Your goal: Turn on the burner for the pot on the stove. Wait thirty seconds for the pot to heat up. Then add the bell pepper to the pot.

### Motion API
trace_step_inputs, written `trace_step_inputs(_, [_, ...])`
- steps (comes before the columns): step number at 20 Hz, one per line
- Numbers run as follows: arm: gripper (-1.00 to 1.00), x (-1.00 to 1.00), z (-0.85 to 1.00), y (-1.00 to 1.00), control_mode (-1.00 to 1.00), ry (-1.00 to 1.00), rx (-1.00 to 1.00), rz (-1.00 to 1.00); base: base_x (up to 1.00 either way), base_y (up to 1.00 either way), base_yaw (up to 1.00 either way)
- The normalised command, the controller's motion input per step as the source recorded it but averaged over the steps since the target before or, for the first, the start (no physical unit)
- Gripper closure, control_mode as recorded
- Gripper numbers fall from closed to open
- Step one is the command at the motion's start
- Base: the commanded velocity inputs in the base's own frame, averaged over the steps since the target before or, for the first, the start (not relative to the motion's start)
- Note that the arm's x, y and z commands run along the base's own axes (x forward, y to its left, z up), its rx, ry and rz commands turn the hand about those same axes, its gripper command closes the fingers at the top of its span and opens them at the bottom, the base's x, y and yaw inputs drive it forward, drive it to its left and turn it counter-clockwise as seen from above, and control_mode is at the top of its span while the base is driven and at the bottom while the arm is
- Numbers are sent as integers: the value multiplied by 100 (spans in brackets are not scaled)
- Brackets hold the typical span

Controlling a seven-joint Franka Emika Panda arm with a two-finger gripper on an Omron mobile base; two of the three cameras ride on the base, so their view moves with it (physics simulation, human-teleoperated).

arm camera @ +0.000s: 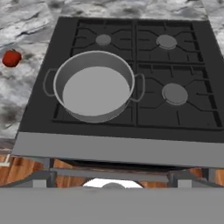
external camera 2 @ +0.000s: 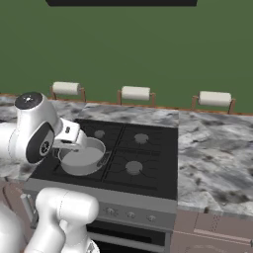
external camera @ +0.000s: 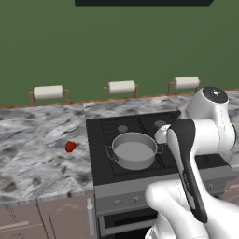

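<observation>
The pot (arm camera: 94, 85) sits on the front-left burner of the stove (arm camera: 175, 122), left of centre in the hand view, its inside bare. The bell pepper (arm camera: 11, 58) lies on the marbled bench (external camera: 37, 158) at the upper left of that view, well apart from the pot. The gripper's jaws stand fully apart, holding nothing. No burner looks lit, so the step in hand is likely the knob. Done well, the gripper drops to the grey front panel (external camera: 140, 193), picks the knob matching the front-left burner, closes squarely around it and twists without slipping.
</observation>
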Motion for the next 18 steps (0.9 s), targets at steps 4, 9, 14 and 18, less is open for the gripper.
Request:
trace_step_inputs(4, [-100,-24,-44,69,-100,10,-18,2,0,0,0])
trace_step_inputs(9, [-100,-32,-64,60,-100,8,-19,4,0,0,0])
trace_step_inputs(14, [-100,-32,-66,56,-100,2,-15,6,0,0,0])
trace_step_inputs(18, [-100,-28,-68,61,-100,0,-14,9,0,0,0])
